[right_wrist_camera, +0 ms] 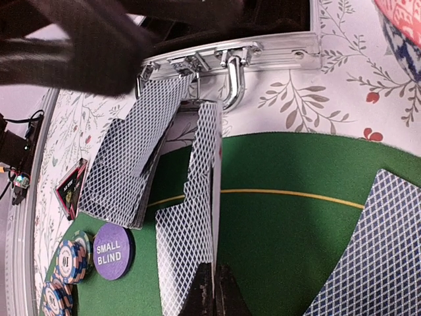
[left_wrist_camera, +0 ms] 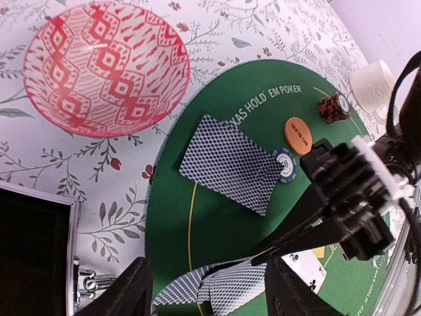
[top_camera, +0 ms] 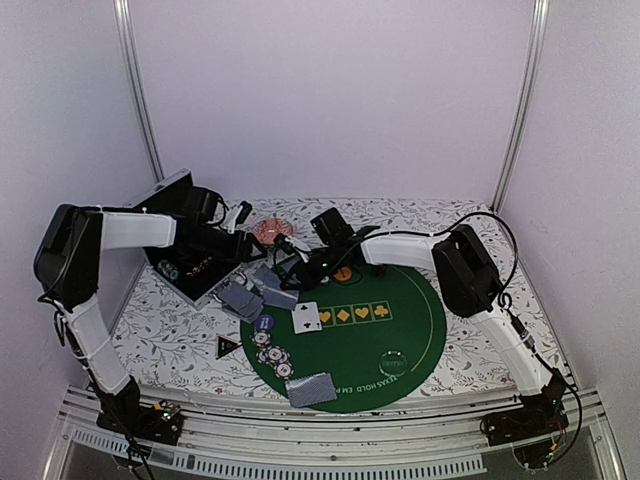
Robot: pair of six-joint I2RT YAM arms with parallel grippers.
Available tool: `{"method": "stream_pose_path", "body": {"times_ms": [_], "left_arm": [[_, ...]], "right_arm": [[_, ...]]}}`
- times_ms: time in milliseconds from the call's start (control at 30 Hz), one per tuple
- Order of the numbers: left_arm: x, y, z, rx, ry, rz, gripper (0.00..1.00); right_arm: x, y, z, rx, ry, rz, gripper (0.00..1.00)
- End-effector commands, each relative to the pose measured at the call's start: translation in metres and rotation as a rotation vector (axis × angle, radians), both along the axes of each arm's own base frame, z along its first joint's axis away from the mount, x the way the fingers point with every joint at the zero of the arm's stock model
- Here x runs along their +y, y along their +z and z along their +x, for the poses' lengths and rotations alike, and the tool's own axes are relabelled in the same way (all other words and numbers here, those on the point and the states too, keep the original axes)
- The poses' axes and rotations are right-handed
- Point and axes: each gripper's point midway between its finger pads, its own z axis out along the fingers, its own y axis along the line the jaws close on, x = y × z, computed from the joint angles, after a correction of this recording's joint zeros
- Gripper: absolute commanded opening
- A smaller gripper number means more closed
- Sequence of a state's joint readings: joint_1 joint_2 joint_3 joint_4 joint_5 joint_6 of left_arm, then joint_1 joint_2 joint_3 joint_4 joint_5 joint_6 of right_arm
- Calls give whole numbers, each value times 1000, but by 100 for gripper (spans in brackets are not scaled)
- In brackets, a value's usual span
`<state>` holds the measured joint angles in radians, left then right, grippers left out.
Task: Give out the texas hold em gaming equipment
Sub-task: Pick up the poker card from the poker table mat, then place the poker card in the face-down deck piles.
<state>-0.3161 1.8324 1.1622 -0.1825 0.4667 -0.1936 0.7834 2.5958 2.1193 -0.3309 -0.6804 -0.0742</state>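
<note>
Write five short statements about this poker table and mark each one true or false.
The right claw is shut on a playing card. True.
The pink bowl sits on the green mat. False: it stands on the floral cloth beside the mat.
The purple disc reads BIG BLIND. False: it reads SMALL BLIND.
The left claw has a deck of cards between its fingers. True.
Every card on the mat lies face down. False: a face-up card lies on it.
</note>
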Motion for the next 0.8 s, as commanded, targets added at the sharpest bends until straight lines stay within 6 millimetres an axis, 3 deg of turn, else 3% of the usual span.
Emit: {"method": "stream_pose_path", "body": {"times_ms": [0,133,333,533,767], "left_arm": [[6,57,4,-116,25,-41,60],[17,102,5,-226,61,-40,61],[38,161,-8,-363,110,-21,64],[51,182,-29,-418,121,-5,66],[59,175,-44,-416,116,23,67]], "right_arm": [[-2,49,27,-52,-95,52,1],[-7,85,39,-58,-178,82,1],[3,113,25,71,-187,166,1],[31,98,-5,275,-205,186,1],[58,60,-26,358,-208,174,1]]}}
